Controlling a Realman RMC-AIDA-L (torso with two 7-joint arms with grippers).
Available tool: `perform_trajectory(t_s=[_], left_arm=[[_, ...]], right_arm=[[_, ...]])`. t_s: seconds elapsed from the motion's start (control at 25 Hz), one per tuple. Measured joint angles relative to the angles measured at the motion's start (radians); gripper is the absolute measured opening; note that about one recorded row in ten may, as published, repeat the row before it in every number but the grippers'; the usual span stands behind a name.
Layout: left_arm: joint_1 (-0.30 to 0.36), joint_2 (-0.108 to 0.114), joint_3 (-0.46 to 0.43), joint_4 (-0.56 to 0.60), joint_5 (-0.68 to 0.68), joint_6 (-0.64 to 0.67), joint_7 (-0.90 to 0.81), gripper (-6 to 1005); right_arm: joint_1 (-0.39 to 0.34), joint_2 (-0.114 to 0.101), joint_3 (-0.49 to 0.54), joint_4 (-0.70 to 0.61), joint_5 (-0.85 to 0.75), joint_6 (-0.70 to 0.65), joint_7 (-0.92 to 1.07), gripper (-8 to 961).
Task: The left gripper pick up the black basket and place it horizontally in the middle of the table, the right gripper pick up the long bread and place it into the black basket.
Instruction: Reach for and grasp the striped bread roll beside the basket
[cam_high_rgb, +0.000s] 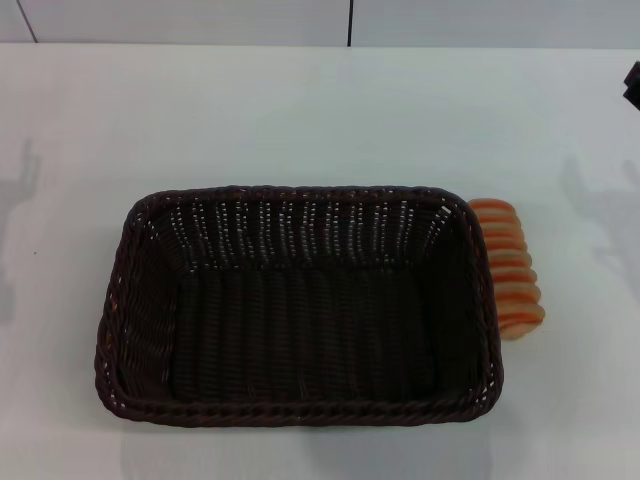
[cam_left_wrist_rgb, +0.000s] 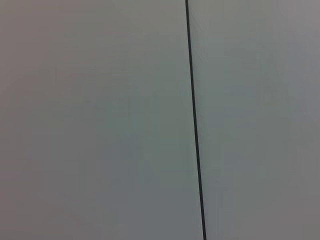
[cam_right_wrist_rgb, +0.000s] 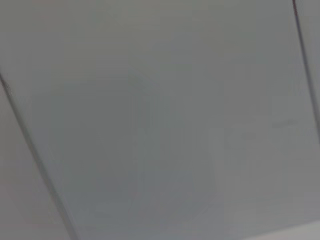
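The black basket (cam_high_rgb: 300, 310) stands upright and empty on the white table (cam_high_rgb: 320, 110), in the middle, its long side running left to right. The long bread (cam_high_rgb: 508, 268), orange-tan with cream stripes, lies on the table against the outside of the basket's right rim, partly hidden by it. A small black part of the right gripper (cam_high_rgb: 633, 85) shows at the right edge of the head view, well behind and to the right of the bread. The left gripper is out of view. Both wrist views show only grey wall panels.
The table's far edge meets a grey panelled wall (cam_high_rgb: 200, 20) with a dark seam (cam_high_rgb: 350, 22). Arm shadows fall on the table at the far left (cam_high_rgb: 20, 180) and far right (cam_high_rgb: 600, 215). Dark panel seams (cam_left_wrist_rgb: 194, 120) cross the wrist views.
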Motion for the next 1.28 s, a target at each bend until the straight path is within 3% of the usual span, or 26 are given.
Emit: perform_trajectory(t_s=[0.04, 0.08, 0.16, 0.24, 0.36, 0.4, 0.44, 0.56, 0.6, 0.72, 0.8, 0.84, 0.96, 1.0, 1.04, 1.16, 1.2, 1.28], left_arm=[[0.000, 0.000, 0.000, 0.000, 0.000, 0.000, 0.000, 718], [-0.003, 0.000, 0.000, 0.000, 0.000, -0.006, 0.007, 718], [-0.008, -0.001, -0.001, 0.000, 0.000, -0.022, 0.016, 718], [-0.013, 0.000, -0.002, 0.000, 0.000, -0.038, 0.019, 718], [-0.023, 0.000, -0.003, 0.000, 0.000, -0.057, 0.023, 718], [-0.025, 0.000, -0.002, 0.000, 0.000, -0.061, 0.024, 718], [-0.029, 0.000, -0.001, 0.000, 0.000, -0.066, 0.025, 718], [-0.035, 0.000, 0.003, 0.000, 0.000, -0.082, 0.028, 718], [-0.039, 0.000, 0.006, 0.000, 0.000, -0.093, 0.029, 718], [-0.040, 0.000, 0.006, 0.001, 0.000, -0.100, 0.030, 717], [-0.041, 0.000, 0.007, 0.006, 0.000, -0.106, 0.031, 717], [-0.041, 0.000, 0.007, 0.006, 0.000, -0.108, 0.032, 717], [-0.042, 0.000, 0.009, 0.007, 0.000, -0.116, 0.032, 717], [-0.043, 0.000, 0.009, 0.008, 0.000, -0.121, 0.033, 717], [-0.043, -0.001, 0.009, 0.009, 0.000, -0.125, 0.033, 717], [-0.043, -0.002, 0.009, 0.009, 0.000, -0.131, 0.033, 717], [-0.043, -0.002, 0.009, 0.010, 0.000, -0.137, 0.033, 717], [-0.042, -0.002, 0.009, 0.010, 0.000, -0.145, 0.033, 717]], right_arm=[[0.000, 0.000, 0.000, 0.000, 0.000, 0.000, 0.000, 792], [-0.029, 0.026, 0.068, 0.004, 0.038, 0.098, -0.048, 792], [-0.061, 0.056, 0.149, -0.002, 0.058, 0.242, -0.080, 792], [-0.068, 0.070, 0.193, -0.017, 0.055, 0.324, -0.073, 792], [-0.045, 0.083, 0.203, -0.039, -0.022, 0.335, -0.053, 792], [-0.033, 0.128, 0.211, -0.054, -0.140, 0.312, -0.052, 793], [-0.033, 0.128, 0.211, -0.054, -0.140, 0.312, -0.052, 793], [-0.026, 0.244, 0.265, -0.090, -0.393, 0.272, -0.053, 794], [-0.011, 0.266, 0.267, -0.114, -0.495, 0.212, -0.039, 793], [0.015, 0.260, 0.239, -0.142, -0.536, 0.129, -0.040, 792], [0.071, 0.260, 0.168, -0.215, -0.611, -0.084, -0.072, 792], [0.071, 0.260, 0.168, -0.215, -0.611, -0.084, -0.072, 791], [0.139, 0.260, 0.099, -0.314, -0.678, -0.279, -0.059, 790], [0.184, 0.259, 0.049, -0.380, -0.735, -0.398, 0.003, 790], [0.184, 0.259, 0.049, -0.380, -0.735, -0.398, 0.003, 790], [0.262, 0.260, -0.043, -0.555, -0.926, -0.659, 0.207, 789], [0.313, 0.264, -0.092, -0.683, -1.041, -0.821, 0.370, 789], [0.337, 0.264, -0.116, -0.748, -1.080, -0.895, 0.448, 788]])
